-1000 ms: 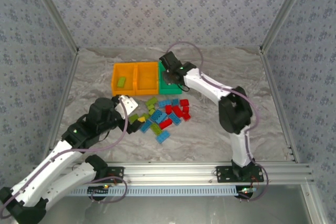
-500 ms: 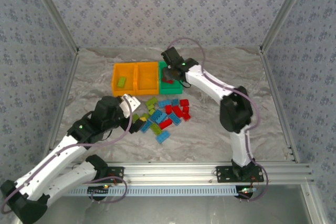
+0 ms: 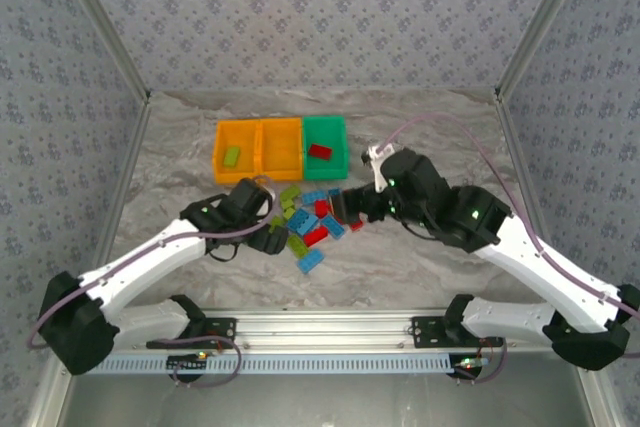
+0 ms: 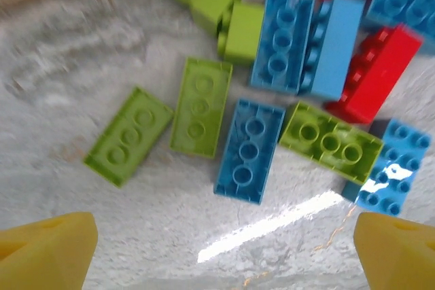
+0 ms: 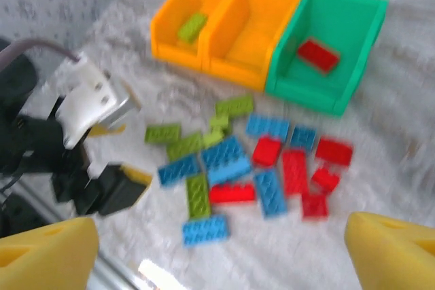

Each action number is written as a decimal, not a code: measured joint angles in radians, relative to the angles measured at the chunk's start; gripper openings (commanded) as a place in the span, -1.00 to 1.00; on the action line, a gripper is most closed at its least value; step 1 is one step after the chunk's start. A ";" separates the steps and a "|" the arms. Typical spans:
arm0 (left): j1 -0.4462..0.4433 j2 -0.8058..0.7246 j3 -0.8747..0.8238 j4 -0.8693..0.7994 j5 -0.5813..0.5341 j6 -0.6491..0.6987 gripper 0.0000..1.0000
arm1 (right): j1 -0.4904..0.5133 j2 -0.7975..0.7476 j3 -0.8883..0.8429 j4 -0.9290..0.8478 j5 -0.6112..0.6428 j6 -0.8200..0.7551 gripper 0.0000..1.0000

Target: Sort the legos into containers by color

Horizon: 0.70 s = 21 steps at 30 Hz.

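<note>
Hovering above the legos heaped mid-surface, nearer than the containers, our left and right jaws stand released, empty. We judge them light, rigid, slick: pinch the long flat sides.

Overhead view, two wrist close-ups, shared legos

A robotics lab cell: patterned walls on metal posts enclose a marbled tabletop, robot arms bolted at its near edge.

The grey marbled table is carrying two orange plastic bins, a green plastic bin beside them, and scattered small plastic bricks.
</note>
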<state>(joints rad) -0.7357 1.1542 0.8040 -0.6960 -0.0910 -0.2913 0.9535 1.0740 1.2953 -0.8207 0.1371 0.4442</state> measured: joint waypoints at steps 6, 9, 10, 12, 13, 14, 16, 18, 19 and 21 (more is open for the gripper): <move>-0.010 0.135 -0.069 0.101 0.024 -0.031 0.50 | 0.079 0.045 -0.042 -0.078 0.046 0.084 1.00; -0.010 0.177 -0.101 0.161 0.046 -0.044 0.26 | 0.095 0.076 -0.040 -0.097 0.093 0.108 1.00; -0.010 0.190 -0.102 0.171 0.050 -0.045 0.19 | 0.098 0.084 -0.037 -0.100 0.105 0.114 1.00; -0.009 0.214 -0.102 0.200 0.050 -0.052 0.09 | 0.106 0.101 -0.030 -0.107 0.126 0.123 1.00; -0.009 0.220 -0.102 0.207 0.049 -0.051 0.07 | 0.110 0.105 -0.028 -0.108 0.132 0.126 1.00; -0.009 0.229 -0.102 0.219 0.049 -0.052 0.03 | 0.115 0.107 -0.027 -0.109 0.139 0.131 1.00; -0.009 0.247 -0.102 0.237 0.049 -0.055 -0.04 | 0.122 0.107 -0.026 -0.116 0.150 0.142 1.00; -0.009 0.264 -0.102 0.247 0.048 -0.058 -0.09 | 0.126 0.107 -0.023 -0.121 0.156 0.148 1.00; -0.009 0.274 -0.102 0.252 0.048 -0.060 -0.12 | 0.127 0.107 -0.023 -0.122 0.156 0.151 1.00; -0.009 0.283 -0.102 0.256 0.048 -0.059 -0.21 | 0.127 0.107 -0.021 -0.126 0.155 0.152 1.00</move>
<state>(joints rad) -0.7444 1.4376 0.7017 -0.4404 -0.0425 -0.3504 1.0809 1.1809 1.2743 -0.9466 0.2924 0.5964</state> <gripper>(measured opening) 0.436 0.999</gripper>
